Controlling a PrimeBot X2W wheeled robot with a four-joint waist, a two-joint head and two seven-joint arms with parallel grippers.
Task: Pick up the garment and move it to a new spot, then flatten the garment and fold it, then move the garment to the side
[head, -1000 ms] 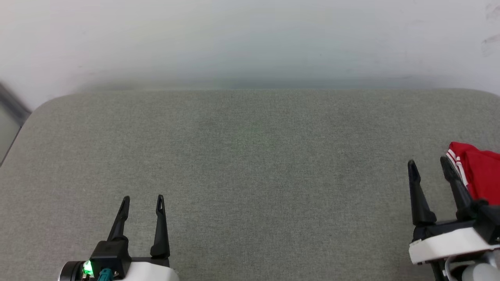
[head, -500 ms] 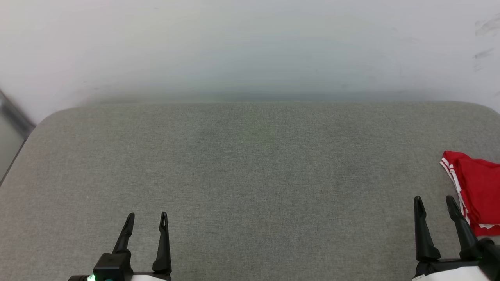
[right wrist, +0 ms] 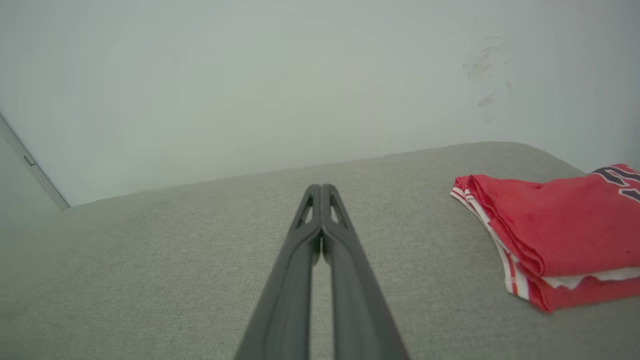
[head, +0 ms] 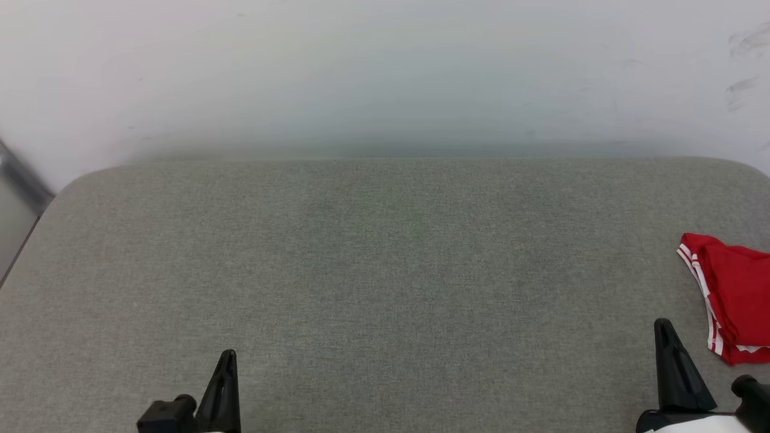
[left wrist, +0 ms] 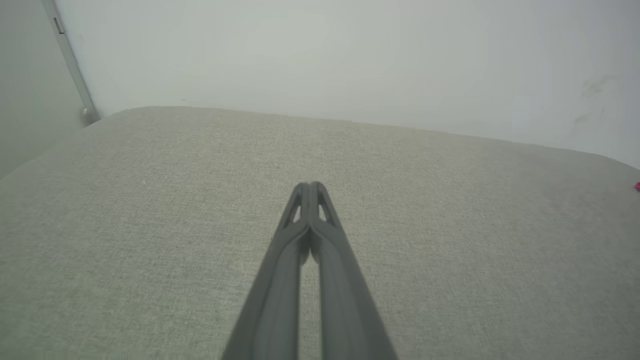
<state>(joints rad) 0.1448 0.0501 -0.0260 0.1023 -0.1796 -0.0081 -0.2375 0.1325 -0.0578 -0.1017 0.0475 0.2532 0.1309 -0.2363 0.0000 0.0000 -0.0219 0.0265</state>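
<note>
readable text: none | garment: dark lettering cut off at the view's edge, illegible

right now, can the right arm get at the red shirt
Probably yes: the garment lies close by the right gripper on the grey cushion, bare surface between them, nothing in the way. The gripper is shut and would have to open first.

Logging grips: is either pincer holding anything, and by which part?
Nothing is held. The left pincer and right pincer are both shut on nothing; the folded garment lies apart on the grey cushion.
</note>
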